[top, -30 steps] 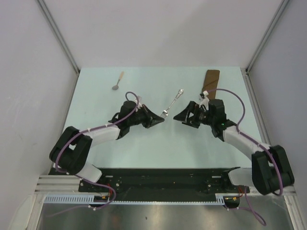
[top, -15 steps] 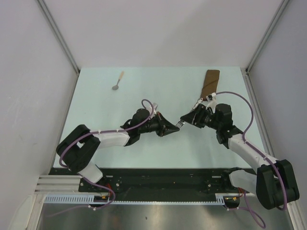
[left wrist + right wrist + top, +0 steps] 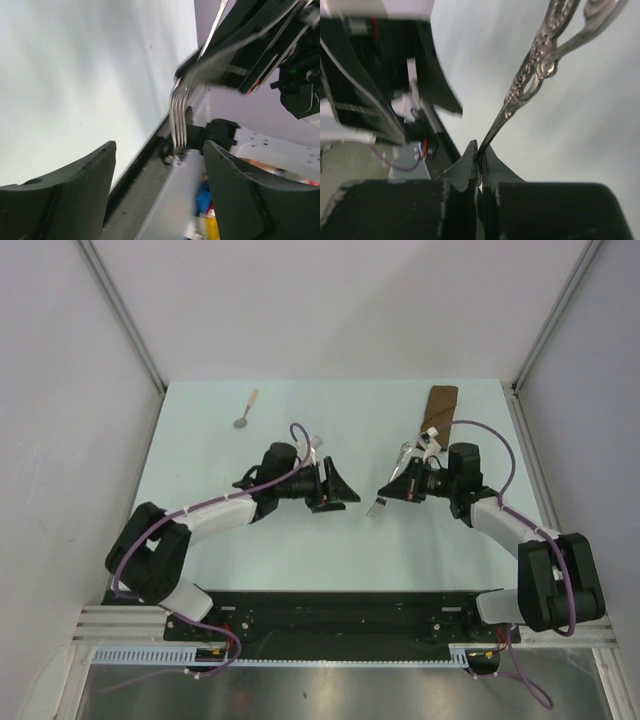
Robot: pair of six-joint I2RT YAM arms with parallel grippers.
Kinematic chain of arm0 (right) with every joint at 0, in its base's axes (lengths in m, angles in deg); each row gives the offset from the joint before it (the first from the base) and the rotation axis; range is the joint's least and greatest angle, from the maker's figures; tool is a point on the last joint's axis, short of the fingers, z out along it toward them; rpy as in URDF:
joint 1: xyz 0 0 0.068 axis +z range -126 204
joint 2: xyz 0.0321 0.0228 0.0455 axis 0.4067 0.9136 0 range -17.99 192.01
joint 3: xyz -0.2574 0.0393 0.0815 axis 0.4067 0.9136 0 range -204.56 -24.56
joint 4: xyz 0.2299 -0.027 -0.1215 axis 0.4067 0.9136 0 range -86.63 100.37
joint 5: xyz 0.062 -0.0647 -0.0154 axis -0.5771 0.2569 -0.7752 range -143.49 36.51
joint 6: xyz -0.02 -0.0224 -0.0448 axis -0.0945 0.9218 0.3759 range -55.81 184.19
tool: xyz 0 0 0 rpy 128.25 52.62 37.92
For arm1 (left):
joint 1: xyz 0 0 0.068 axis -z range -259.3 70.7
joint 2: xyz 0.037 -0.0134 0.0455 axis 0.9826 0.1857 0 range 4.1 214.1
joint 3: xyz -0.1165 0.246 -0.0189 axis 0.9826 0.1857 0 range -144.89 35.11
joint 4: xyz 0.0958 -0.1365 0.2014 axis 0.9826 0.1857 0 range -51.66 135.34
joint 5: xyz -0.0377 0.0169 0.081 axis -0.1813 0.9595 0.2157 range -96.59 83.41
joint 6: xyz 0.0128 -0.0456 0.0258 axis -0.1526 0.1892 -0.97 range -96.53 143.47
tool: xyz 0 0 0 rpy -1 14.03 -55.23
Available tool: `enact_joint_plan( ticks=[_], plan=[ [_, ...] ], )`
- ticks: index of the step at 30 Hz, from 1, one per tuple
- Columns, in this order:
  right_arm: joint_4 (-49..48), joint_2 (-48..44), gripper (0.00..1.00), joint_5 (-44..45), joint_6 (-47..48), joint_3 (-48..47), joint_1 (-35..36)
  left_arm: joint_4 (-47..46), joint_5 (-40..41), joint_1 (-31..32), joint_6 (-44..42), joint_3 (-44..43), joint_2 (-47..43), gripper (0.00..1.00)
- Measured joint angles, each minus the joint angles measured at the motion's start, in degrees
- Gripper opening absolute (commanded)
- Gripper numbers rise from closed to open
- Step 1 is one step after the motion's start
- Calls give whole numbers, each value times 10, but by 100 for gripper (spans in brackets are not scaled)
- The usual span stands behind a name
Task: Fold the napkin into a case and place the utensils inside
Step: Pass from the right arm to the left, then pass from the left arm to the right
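The napkin, folded into a narrow brown case (image 3: 438,412), lies at the back right of the table. One utensil, a silver fork (image 3: 376,507) with an ornate handle (image 3: 530,85), is held above the table with my right gripper (image 3: 392,488) shut on it; in the right wrist view the jaws (image 3: 479,148) pinch its shaft. My left gripper (image 3: 343,490) stands open just left of the fork, its jaws apart with nothing between them. The tines (image 3: 178,117) hang beyond my right gripper. A small spoon (image 3: 245,410) with a tan handle lies at the back left.
White walls with metal corner posts close in the pale table (image 3: 300,550) on three sides. The black base rail (image 3: 340,610) of both arms runs along the near edge.
The fork has passed from my left gripper to my right. The left jaws opened and drew back to the left; the right jaws closed on the fork.
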State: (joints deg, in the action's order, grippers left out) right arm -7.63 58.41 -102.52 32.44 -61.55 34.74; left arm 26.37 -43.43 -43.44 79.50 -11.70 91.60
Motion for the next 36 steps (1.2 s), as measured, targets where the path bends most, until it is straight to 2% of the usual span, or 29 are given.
enact_joint_plan(
  ticks=[3, 6, 10, 18, 21, 22, 23, 24, 25, 26, 27, 28, 30, 31, 34, 36],
  plan=[
    [4, 17, 0, -53, 33, -10, 43, 68, -15, -28, -77, -65, -2, 76],
    [4, 40, 0, -93, 51, -10, 108, 92, -43, -32, -122, -117, 7, 73],
    [-12, 70, 0, -123, 52, -9, 160, 109, -71, -36, -146, -120, 15, 67],
    [-86, 82, 0, -146, 15, -1, 184, 97, -118, -75, -140, -76, 24, 64],
    [-116, 99, 0, -154, -5, -1, 200, 53, -140, -83, -112, -65, 36, 54],
    [-125, 106, 0, -156, -13, -1, 205, 31, -149, -84, -98, -60, 40, 37],
    [-129, 108, 2, -157, -15, -1, 209, 10, -157, -84, -84, -55, 43, 26],
    [-133, 111, 20, -158, -19, -1, 212, -12, -165, -84, -66, -50, 45, 17],
    [-138, 113, 29, -159, -24, -1, 216, -36, -173, -84, -52, -45, 48, 6],
    [-142, 114, 38, -158, -30, 0, 217, -52, -177, -85, -39, -41, 49, 4],
    [-145, 114, 53, -156, -34, 0, 216, -62, -180, -86, -32, -39, 51, 0],
    [-146, 113, 59, -150, -39, 2, 214, -70, -179, -88, -30, -38, 51, 0],
    [-144, 110, 66, -131, -52, 11, 208, -77, -178, -94, -30, -38, 51, 0],
    [-143, 104, 67, -122, -59, 20, 205, -81, -178, -97, -29, -38, 51, 0],
    [-143, 76, 66, -99, -86, 51, 201, -102, -175, -108, -18, -38, 51, 0],
    [-151, 58, 61, -89, -105, 71, 201, -123, -176, -111, -4, -38, 51, 0]
  ],
)
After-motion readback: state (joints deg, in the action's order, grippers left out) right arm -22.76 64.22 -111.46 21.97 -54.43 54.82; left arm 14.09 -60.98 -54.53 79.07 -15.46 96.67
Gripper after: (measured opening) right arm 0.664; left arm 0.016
